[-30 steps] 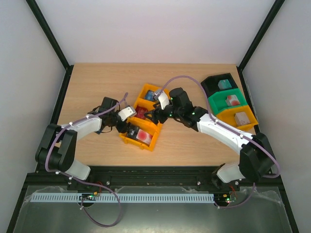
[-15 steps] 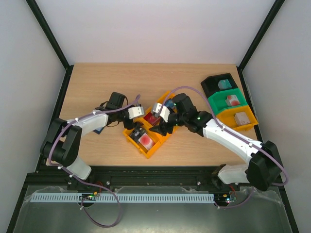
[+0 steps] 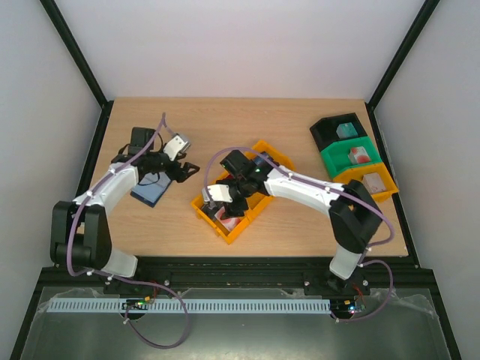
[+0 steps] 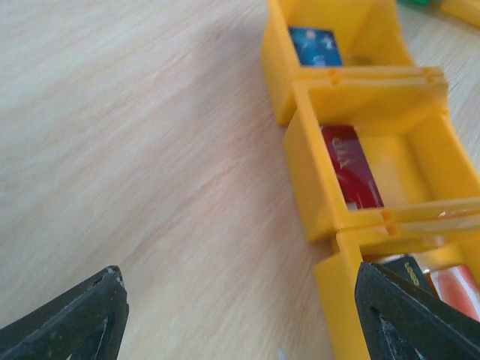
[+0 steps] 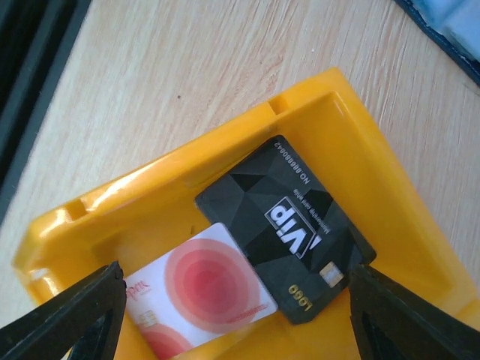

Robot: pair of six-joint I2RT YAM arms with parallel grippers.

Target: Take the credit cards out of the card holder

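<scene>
- Credit cards (image 5: 289,225) are seen lying inside the yellow bin (image 5: 225,142); the card holder (image 3: 150,187) lies opened on the worktop (image 3: 300,120).
- Left end effector (image 4: 240,319) and right end effector (image 5: 232,315) are held apart, empty.

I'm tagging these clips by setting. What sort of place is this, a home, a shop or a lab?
Most likely a robotics lab test cell: a wooden table boxed in by white walls on a black frame, two robot arms bolted at its near edge, and coloured sorting bins.
</scene>
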